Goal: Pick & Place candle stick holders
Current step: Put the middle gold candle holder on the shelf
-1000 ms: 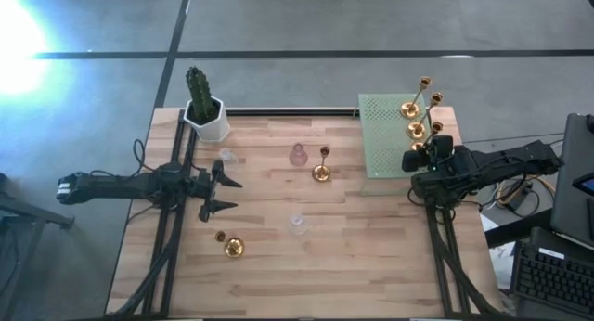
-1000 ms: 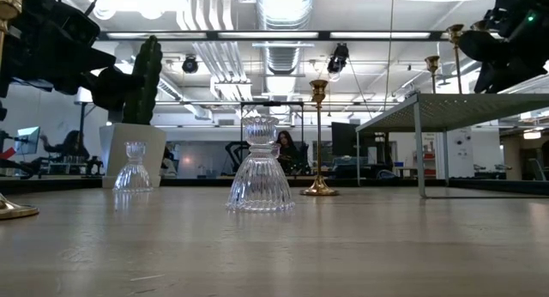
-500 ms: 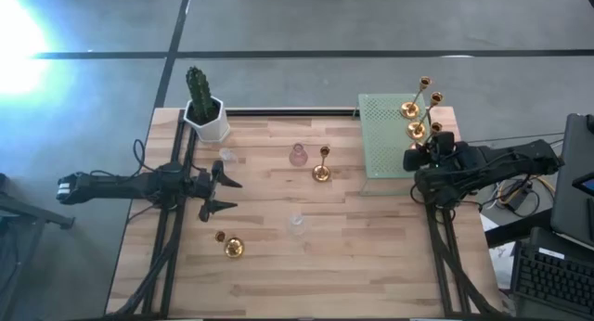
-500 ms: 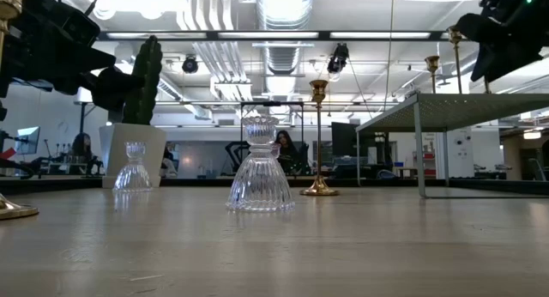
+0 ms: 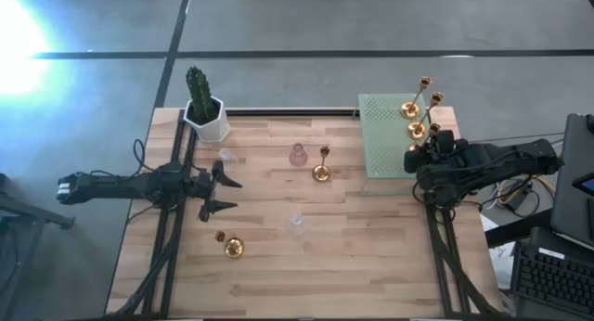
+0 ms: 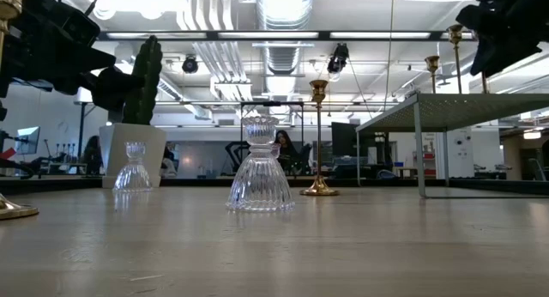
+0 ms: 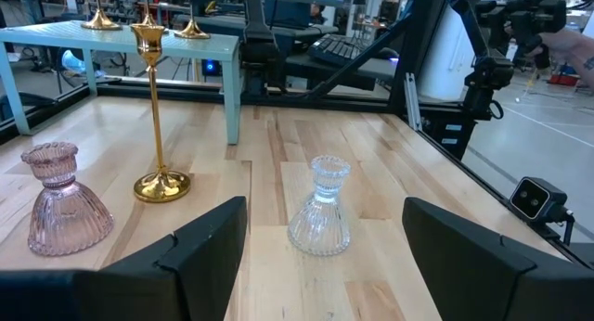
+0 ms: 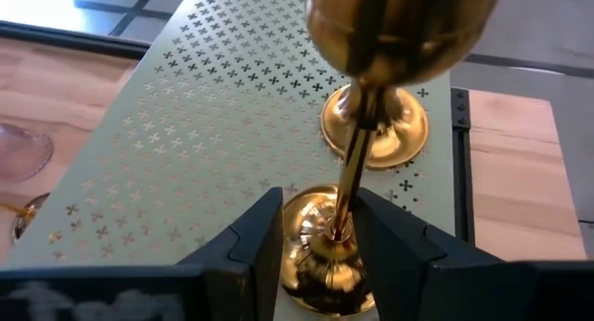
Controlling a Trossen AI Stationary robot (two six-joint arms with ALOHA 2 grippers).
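My right gripper (image 5: 419, 157) is over the pale green perforated shelf (image 5: 382, 140) at the table's far right, part open around a gold candle stick holder (image 8: 345, 186). Two more gold holders (image 5: 409, 109) (image 5: 416, 129) stand on the shelf by their round bases. On the table a tall gold holder (image 5: 321, 171), a pink glass one (image 5: 298, 155) and two clear glass ones (image 5: 297, 223) (image 5: 225, 156) stand upright. Another gold holder (image 5: 230, 246) stands near the front left. My left gripper (image 5: 225, 195) waits open at the left, pointing at the clear holder (image 7: 321, 210). My right gripper has the gold holder's lower stem between its two fingers (image 8: 264, 237), which come slanting down from the table's right side. The stem (image 8: 348, 182) rises between the fingers, nearly upright, with the cup close to the camera. Whether the base is off the shelf I cannot tell.
A white pot with a green cactus (image 5: 204, 112) stands at the far left corner. The shelf stands raised on legs (image 6: 419, 147) over the table. Bare wood lies across the middle and near edge. A keyboard and cables sit beyond the right edge.
My right gripper has risen a little above the shelf and tipped slightly, its fingers still part open around the gold holder. Everything on the table has stayed where it was.
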